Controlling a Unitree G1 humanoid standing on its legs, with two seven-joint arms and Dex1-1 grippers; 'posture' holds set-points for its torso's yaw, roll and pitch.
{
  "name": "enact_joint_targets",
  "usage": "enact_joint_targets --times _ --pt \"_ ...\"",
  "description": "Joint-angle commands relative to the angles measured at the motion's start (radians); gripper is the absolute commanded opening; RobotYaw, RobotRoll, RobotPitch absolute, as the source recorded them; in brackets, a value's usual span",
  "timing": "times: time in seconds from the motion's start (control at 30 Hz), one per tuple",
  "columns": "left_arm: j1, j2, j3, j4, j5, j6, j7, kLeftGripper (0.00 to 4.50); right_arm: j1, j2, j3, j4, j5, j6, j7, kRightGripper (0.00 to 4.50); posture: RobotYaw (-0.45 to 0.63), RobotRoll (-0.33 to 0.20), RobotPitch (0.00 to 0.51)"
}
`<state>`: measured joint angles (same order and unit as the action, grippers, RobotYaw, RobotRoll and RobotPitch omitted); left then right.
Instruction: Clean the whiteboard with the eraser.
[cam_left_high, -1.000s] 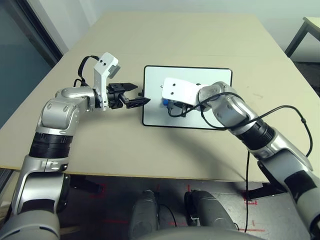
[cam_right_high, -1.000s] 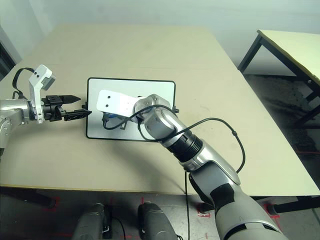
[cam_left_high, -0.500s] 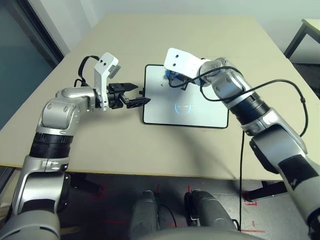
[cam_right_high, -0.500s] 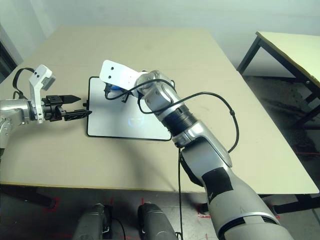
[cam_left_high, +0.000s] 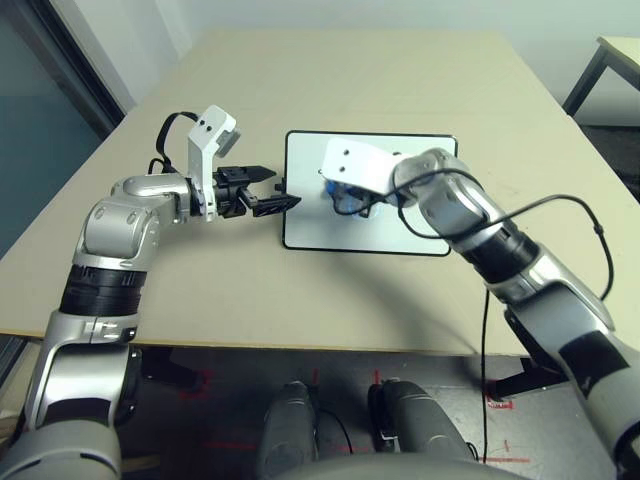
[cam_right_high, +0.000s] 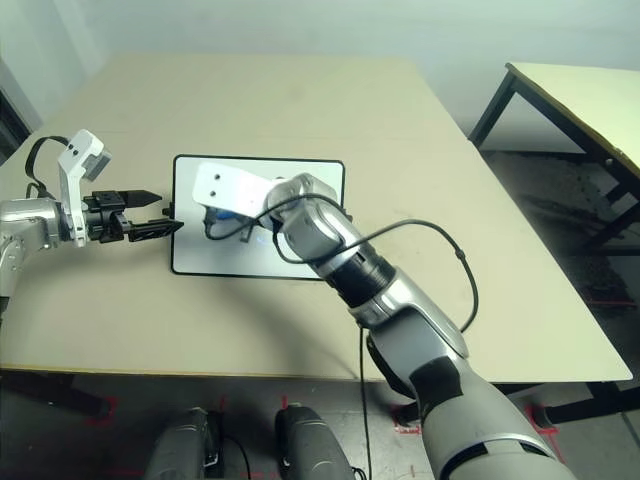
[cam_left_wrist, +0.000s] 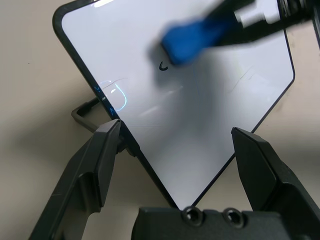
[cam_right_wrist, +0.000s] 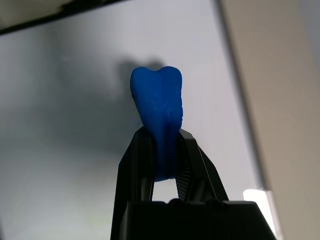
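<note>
The whiteboard lies flat on the tan table, a thin black frame around its white face. My right gripper hangs over the board's left half, shut on the small blue eraser, whose free end points down at the white surface. My left gripper stands open at the board's left short side, one finger on each side of the edge. In the left wrist view the eraser sits just beyond a tiny black mark on the board.
The table has bare room around the board, with its front edge close below my arms. A black cable loops off my right forearm. A second table stands to the right across a gap of floor.
My right gripper carried the eraser from the board's left middle up to its far left corner, then back down to the left middle. The left arm has held still.
</note>
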<state>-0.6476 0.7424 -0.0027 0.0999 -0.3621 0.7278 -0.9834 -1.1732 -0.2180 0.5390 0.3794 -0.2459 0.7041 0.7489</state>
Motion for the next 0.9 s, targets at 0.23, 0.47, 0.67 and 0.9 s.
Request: enact_joint_targets --times 0.23,0.47,0.67,0.9 --pt "0.019 0.006 0.006 -0.015 -0.006 0.011 0.003 4.50 0.044 0.005 0.026 0.008 -0.021 -0.035 0.037 0.57 -0.07 0.000 0.099" --pt "0.028 0.008 0.011 -0.021 -0.008 0.016 0.006 4.50 0.162 -0.072 0.090 -0.203 -0.046 0.062 0.120 0.57 -0.08 0.000 0.103" --pt "0.020 0.002 0.005 -0.015 -0.008 0.013 0.005 4.50 0.047 -0.027 0.008 -0.023 -0.039 -0.001 0.043 0.57 -0.09 0.000 0.104" --pt "0.019 0.001 0.004 -0.016 -0.009 0.014 0.004 4.50 0.010 0.004 -0.018 0.036 -0.032 -0.031 0.023 0.57 -0.09 0.000 0.104"
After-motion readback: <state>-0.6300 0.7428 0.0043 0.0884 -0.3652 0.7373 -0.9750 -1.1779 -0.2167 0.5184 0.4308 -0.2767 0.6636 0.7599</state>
